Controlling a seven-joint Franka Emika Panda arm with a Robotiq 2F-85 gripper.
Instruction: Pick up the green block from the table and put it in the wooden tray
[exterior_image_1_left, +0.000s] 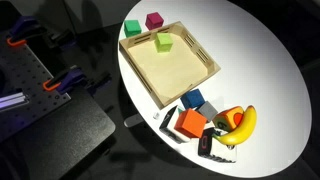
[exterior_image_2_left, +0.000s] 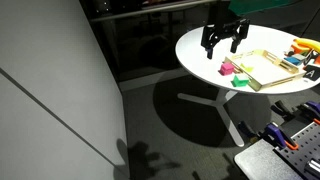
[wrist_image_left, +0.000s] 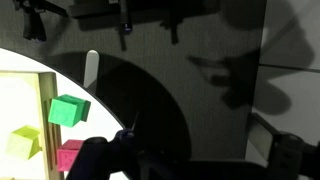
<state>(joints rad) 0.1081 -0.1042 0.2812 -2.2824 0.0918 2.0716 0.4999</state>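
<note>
Medium-green in colour, the green block (exterior_image_1_left: 132, 28), a small cube, rests on the round white table (exterior_image_1_left: 265, 70) below the black gripper (exterior_image_2_left: 222, 45), apart from it. The jaws stand spread with nothing between them. Beside the block are a magenta cube (exterior_image_1_left: 154, 19) and the corner of the light wooden tray (exterior_image_1_left: 175, 70), which holds a lime block (exterior_image_1_left: 163, 42).

A round white table (exterior_image_2_left: 197, 52) stands on dark floor (exterior_image_2_left: 150, 125); grey wall (exterior_image_2_left: 40, 85) beside.
</note>
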